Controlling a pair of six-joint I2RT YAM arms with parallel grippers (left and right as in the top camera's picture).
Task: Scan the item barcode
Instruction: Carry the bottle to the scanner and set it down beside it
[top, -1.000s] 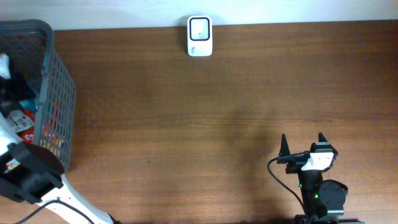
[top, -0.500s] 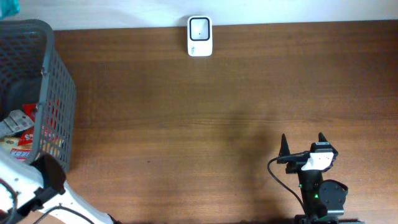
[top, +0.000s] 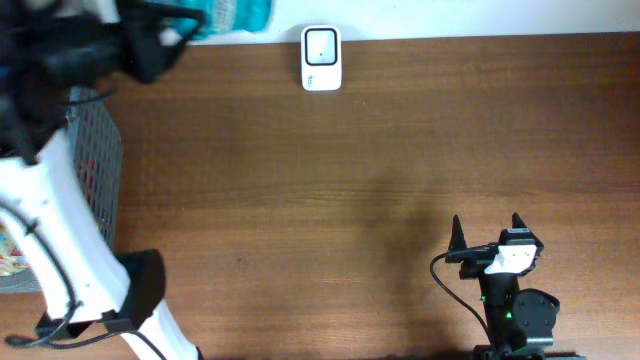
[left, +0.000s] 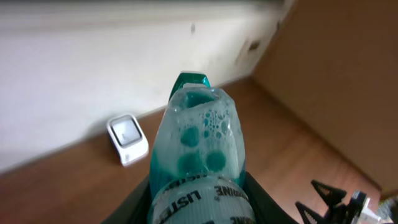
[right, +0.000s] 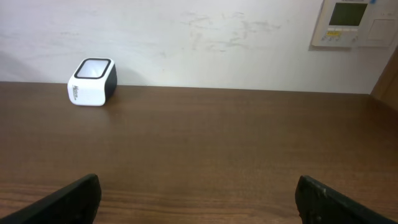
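From overhead, the left gripper (top: 178, 32), blurred and raised at the back left corner, is clamped on a teal mouthwash bottle (top: 232, 16). The bottle hangs above the back edge of the worktop (top: 350, 180), beyond the grey mesh basket (top: 98, 150). Its long axis runs roughly left to right, with the free end toward the white barcode scanner (top: 321, 58). The scanner stands near, to the bottle's right and a little toward the front. The right gripper (top: 487, 232) rests at the front right, its jaws spread wide and empty, well apart from both. The left arm is plainly the nearer one. In the left wrist view the bottle stands out straight ahead, cap farthest away, with dark fingers pressing its sides at the label. The scanner lies lower and to the left of the cap, its window up. No barcode shows here, so the bottle will probably need swinging over the scanner and turning until the code faces the window. The right wrist view shows its own fingertips far apart with nothing between them, and the scanner far off at the upper left against the wall.
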